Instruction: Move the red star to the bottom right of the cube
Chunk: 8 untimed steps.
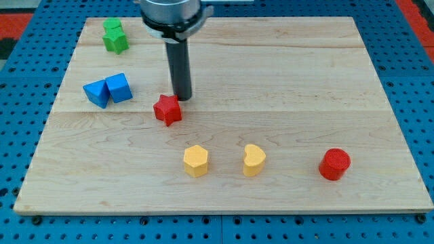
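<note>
— Wooden tabletop (305, 81) on a blue pegboard (413, 61), blocks scattered over it. Where's the red star (167, 109)?

— Landmark's the blue cube (119, 87): the star sits to its right, slightly lower, apart from it. A second blue block (96, 93) touches the cube's left side.

— And the rod?

— My tip (182, 98) stands just beside the star's upper right. No jaws on this arm, so nothing is held.

— Others?

— Green blocks (114, 36) above the cube; yellow hexagon (195, 160), yellow heart (254, 160) and red cylinder (334, 164) lower right of it.
</note>
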Motion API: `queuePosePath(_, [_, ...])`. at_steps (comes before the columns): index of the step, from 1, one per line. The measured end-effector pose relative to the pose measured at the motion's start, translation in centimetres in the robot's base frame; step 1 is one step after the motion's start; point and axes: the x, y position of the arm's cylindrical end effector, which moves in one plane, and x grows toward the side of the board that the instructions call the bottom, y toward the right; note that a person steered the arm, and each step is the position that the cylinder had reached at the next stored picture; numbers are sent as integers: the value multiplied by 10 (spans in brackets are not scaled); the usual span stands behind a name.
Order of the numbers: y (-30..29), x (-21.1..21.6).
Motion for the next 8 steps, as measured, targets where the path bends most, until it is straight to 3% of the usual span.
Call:
queuePosePath(2, [-29,50])
queuePosePath(3, [10,4])
queuePosePath(4, [55,23])
queuePosePath(5, [24,70])
queuePosePath(6, [-14,75])
queuePosePath(7, [3,31])
queuePosePath(8, [-16,73])
